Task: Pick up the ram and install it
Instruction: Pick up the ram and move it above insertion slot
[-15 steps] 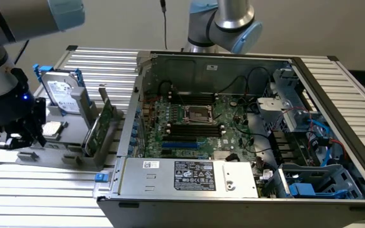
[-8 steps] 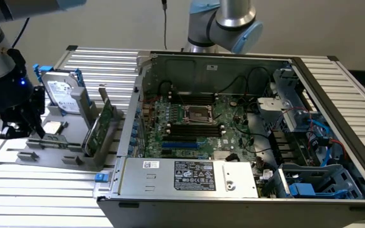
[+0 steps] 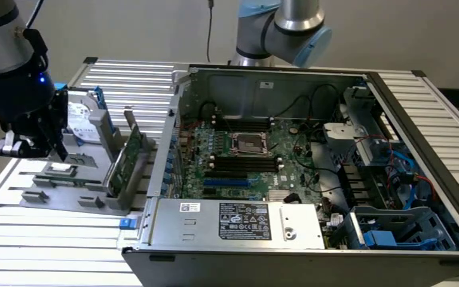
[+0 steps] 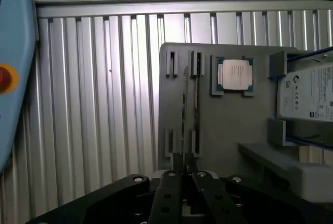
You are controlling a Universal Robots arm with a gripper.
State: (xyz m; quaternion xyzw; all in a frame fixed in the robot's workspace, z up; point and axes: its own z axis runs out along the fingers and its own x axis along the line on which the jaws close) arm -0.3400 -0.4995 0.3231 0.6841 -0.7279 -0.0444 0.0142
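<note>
The ram (image 4: 184,104) is a thin stick seen edge-on, held in the air above the slotted grey holder (image 4: 229,125). Its near end runs between my gripper's (image 4: 184,157) two dark fingers (image 4: 176,174), which stand nearly together and pinch it. In the exterior view my gripper (image 3: 45,152) hangs low over the grey holder (image 3: 70,194), on the exterior view's left, beside the open computer case (image 3: 309,155). The motherboard's black ram slots (image 3: 245,161) lie inside the case, well apart from the gripper.
A processor chip (image 4: 232,74) sits in the holder. A silver hard drive with blue rails (image 4: 307,96) stands beyond it. An upright green expansion card (image 3: 126,158) stands in the holder, on the side nearest the case. A light blue box with a red button (image 4: 10,78) lies on the slatted table.
</note>
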